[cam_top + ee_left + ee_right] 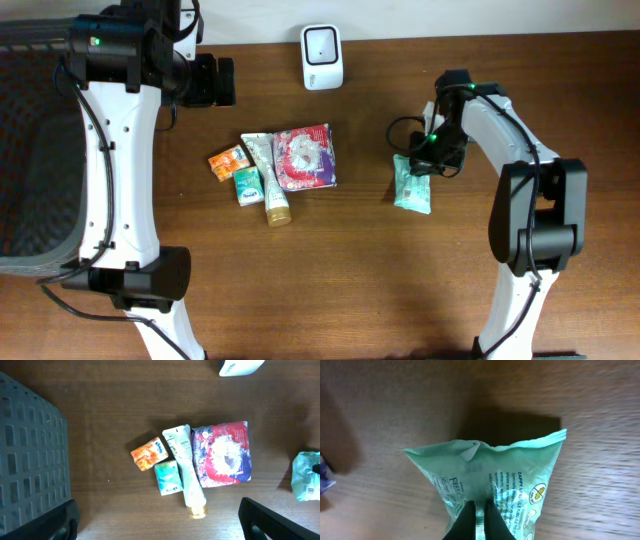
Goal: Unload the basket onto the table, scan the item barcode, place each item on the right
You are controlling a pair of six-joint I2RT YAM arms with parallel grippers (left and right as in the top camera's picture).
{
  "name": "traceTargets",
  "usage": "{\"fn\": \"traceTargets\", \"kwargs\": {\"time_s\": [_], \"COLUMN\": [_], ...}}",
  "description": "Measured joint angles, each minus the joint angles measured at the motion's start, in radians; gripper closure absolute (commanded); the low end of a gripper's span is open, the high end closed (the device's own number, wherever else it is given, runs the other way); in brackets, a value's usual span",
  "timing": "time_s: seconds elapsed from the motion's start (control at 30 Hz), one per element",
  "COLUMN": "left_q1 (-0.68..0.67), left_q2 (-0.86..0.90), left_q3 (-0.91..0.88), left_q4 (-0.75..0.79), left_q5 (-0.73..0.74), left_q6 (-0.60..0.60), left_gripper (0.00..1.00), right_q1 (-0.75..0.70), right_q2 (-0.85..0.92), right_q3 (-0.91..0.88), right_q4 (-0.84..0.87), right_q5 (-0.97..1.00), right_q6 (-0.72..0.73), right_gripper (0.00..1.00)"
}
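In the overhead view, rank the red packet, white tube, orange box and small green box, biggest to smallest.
1. red packet
2. white tube
3. orange box and small green box look about alike; I won't rank them.

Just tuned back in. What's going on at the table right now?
The right claw is shut on one end of the green pouch, off to the right and apart from the other items. The scanner stands at the table's far edge, and the pouch has not been brought to it yet. The left claw hangs open above the pile, holding nothing: a tube, a red packet and two small packs lie there untouched.
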Motion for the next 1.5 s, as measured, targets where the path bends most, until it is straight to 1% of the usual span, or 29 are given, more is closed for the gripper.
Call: {"fn": "traceTargets", "kwargs": {"time_s": [0.07,0.1,0.17,0.23,0.27,0.37,0.43,0.53,0.57,0.67,0.8,0.93,1.03,1.1,1.13,1.17,1.2,1.37,1.5], "left_q1": [0.0,0.0,0.0,0.0,0.0,0.0,0.0,0.0,0.0,0.0,0.0,0.0,0.0,0.0,0.0,0.0,0.0,0.0,0.0], "left_q2": [0.0,0.0,0.0,0.0,0.0,0.0,0.0,0.0,0.0,0.0,0.0,0.0,0.0,0.0,0.0,0.0,0.0,0.0,0.0], "left_q3": [0.0,0.0,0.0,0.0,0.0,0.0,0.0,0.0,0.0,0.0,0.0,0.0,0.0,0.0,0.0,0.0,0.0,0.0,0.0], "left_q4": [0.0,0.0,0.0,0.001,0.002,0.0,0.0,0.0,0.001,0.0,0.0,0.0,0.0,0.0,0.0,0.0,0.0,0.0,0.0], "left_q5": [0.0,0.0,0.0,0.0,0.0,0.0,0.0,0.0,0.0,0.0,0.0,0.0,0.0,0.0,0.0,0.0,0.0,0.0,0.0], "left_q6": [0.0,0.0,0.0,0.0,0.0,0.0,0.0,0.0,0.0,0.0,0.0,0.0,0.0,0.0,0.0,0.0,0.0,0.0,0.0], "left_gripper": [0.01,0.01,0.01,0.01,0.01,0.01,0.01,0.01,0.01,0.01,0.01,0.01,0.01,0.01,0.01,0.01,0.01,0.01,0.01], "right_q1": [0.027,0.056,0.099,0.105,0.103,0.102,0.108,0.136,0.152,0.169,0.176,0.189,0.189,0.189,0.189,0.189,0.189,0.189,0.189], "right_q2": [0.002,0.01,0.029,0.032,0.032,0.032,0.032,0.033,0.033,0.015,0.016,0.019,0.019,0.019,0.019,0.019,0.019,0.019,0.02], "right_q3": [0.009,0.032,0.129,0.246,0.274,0.267,0.213,0.111,0.07,0.024,0.036,0.135,0.172,0.172,0.172,0.172,0.172,0.172,0.099], "right_q4": [-0.036,-0.088,-0.221,-0.363,-0.407,-0.465,-0.434,-0.312,-0.252,-0.186,-0.188,-0.222,-0.259,-0.282,-0.286,-0.285,-0.283,-0.251,-0.166], "right_q5": [-0.008,-0.01,-0.003,0.031,0.048,0.09,0.104,0.111,0.111,0.109,0.058,-0.003,-0.01,0.004,0.016,0.025,0.03,0.067,0.089], "right_q6": [0.003,0.003,0.003,0.003,0.003,0.003,0.003,0.006,0.029,0.075,0.105,0.108,0.107,0.107,0.107,0.106,0.107,0.107,0.106], "right_gripper": [0.96,0.96,0.96,0.95,0.92,0.91,0.91,0.92,0.96,0.96,0.96,0.95,0.95,0.92,0.92,0.92,0.96,0.96,0.96]}}
